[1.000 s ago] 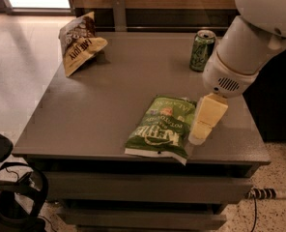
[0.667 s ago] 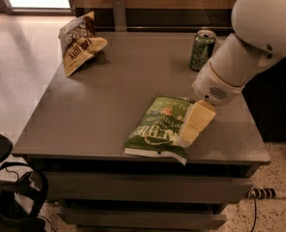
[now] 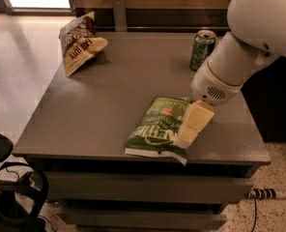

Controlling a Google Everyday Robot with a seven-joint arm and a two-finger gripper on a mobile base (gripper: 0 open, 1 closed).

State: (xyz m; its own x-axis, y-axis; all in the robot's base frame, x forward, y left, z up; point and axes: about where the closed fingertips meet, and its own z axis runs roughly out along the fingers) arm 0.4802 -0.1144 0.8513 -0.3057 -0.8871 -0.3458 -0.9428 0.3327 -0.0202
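Worktop (image 3: pixel 109 95): smooth, matt grey. Green chip bag (image 3: pixel 155 129): crinkled film, glossy. Brown chip bag (image 3: pixel 80 42): same crinkled film, duller sheen. Can (image 3: pixel 202 50): metal, light gloss. Arm shell (image 3: pixel 259 28): smooth white plastic, semi-gloss. Gripper (image 3: pixel 184 140), at the green bag's right edge: cream plastic, matt.

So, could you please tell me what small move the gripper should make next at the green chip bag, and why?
Probably a slight shift toward the bag's middle. The gripper sits low over the picture-right edge of the green chip bag, which lies flat near the front edge of the table; whether they touch is unclear.
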